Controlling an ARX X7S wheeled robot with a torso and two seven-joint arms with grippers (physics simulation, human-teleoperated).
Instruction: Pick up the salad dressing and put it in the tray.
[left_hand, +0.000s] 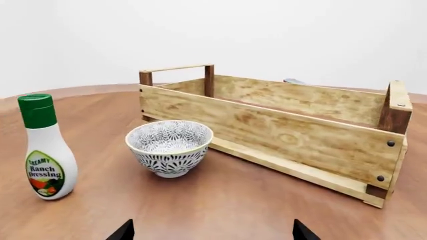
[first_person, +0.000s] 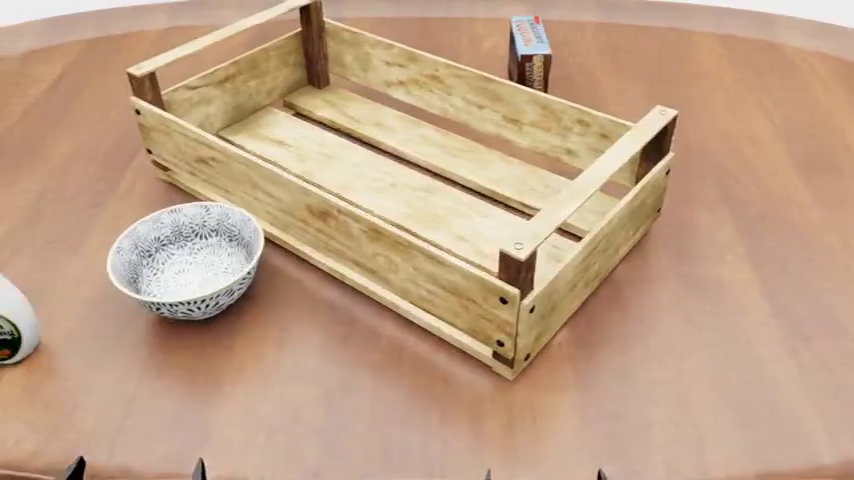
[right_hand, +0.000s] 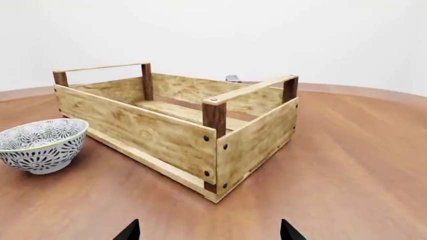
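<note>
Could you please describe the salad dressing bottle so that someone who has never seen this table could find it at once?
Start at the big wooden slat crate on the round brown table. Beside its long side stands a patterned bowl, and past the bowl, away from the crate, is the ranch dressing bottle. It alone stands tall and white, with a green cap.

The wooden tray (right_hand: 175, 131) sits out on the brown table (right_hand: 347, 165), one corner toward the camera. The patterned bowl (right_hand: 41, 145) stands just beside its long side. Two dark fingers (right_hand: 128, 231) spread wide.
</note>
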